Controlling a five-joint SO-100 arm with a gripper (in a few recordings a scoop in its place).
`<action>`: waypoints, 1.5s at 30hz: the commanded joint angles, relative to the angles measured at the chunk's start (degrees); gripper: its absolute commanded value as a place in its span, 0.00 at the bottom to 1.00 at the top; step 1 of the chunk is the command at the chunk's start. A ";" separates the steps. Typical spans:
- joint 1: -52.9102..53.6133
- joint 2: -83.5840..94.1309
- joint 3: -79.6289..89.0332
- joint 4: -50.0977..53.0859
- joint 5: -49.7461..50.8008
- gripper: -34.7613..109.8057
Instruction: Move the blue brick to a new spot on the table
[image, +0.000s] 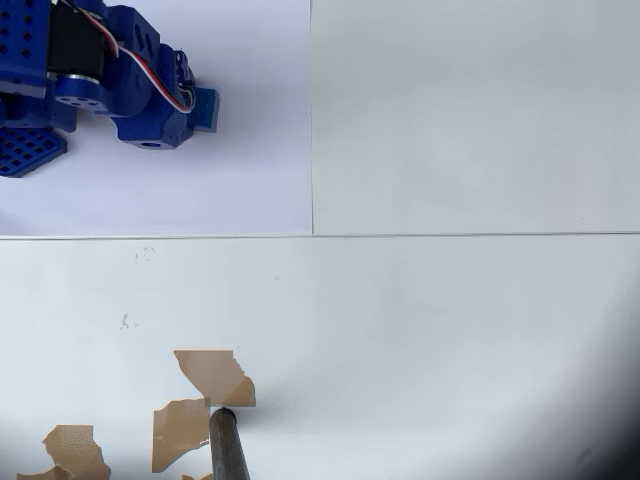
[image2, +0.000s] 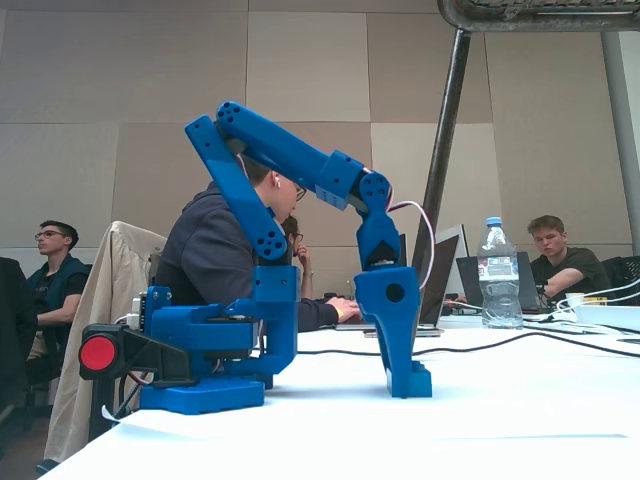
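Your table (image: 450, 330) is a broad white surface with torn brown tape patches (image: 215, 375) at lower left of the overhead view. The arm (image2: 290, 170) arches over and points straight down, so the claw (image2: 408, 382) meets the surface squarely. The blue brick (image: 204, 108) sits at its tip, upper left overhead, apparently pinched between the fingers, though the grip itself I cannot tell for certain.
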 joint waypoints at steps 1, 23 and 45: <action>0.88 -0.44 -3.60 2.99 -0.09 0.32; -5.01 -51.94 -86.84 28.56 11.43 0.33; -6.50 -92.02 -141.94 43.86 12.92 0.33</action>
